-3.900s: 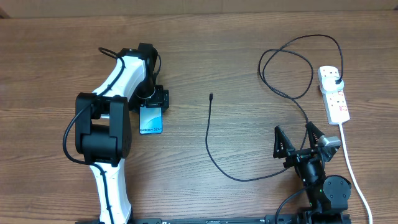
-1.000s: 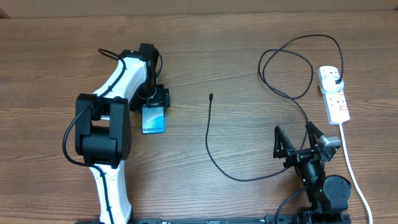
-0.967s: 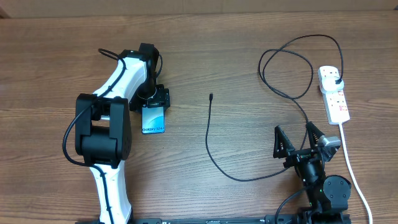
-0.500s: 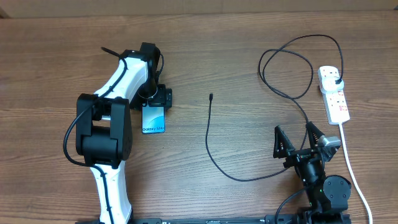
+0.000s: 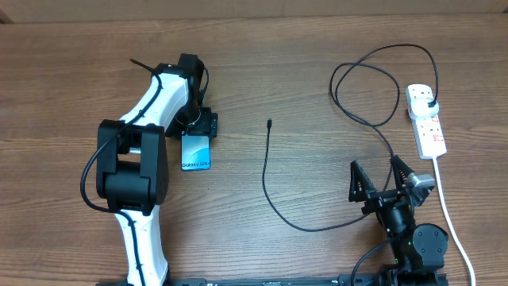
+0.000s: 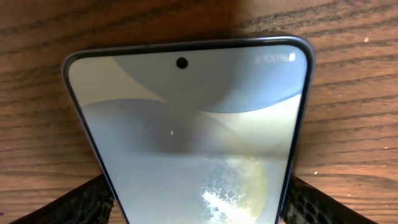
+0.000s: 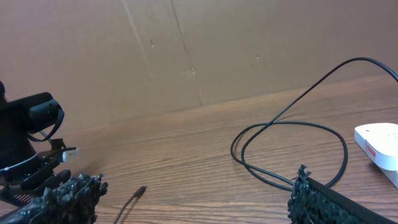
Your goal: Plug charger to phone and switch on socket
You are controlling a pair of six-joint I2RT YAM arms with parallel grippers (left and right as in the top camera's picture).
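We find the phone [image 5: 194, 151] lying flat on the desk [image 5: 317, 48], left of centre, screen up and lit, with the "Galaxy S24" text at its near end. The left hand [image 5: 196, 131] is clenched on its far end; in the left wrist view the phone [image 6: 186, 137] sits between the jaws, which press on its two long edges. The charger [image 5: 267, 155] lies loose on the desk: its small tip rests near the centre, well apart from the phone, and the cable runs toward us, curves right and loops up to the black plug seated in the socket [image 5: 425, 119]. The socket lies at the right edge, its white cord [image 5: 446, 202] trailing toward the near side. We cannot tell how its red-marked switches are set. The right hand [image 5: 374, 164] is released, jaws spread wide, grasping nothing, near the desk's front right, just beside the cable. Its wrist view shows the charger tip [image 7: 140, 192] and a corner of the socket [image 7: 379, 140].
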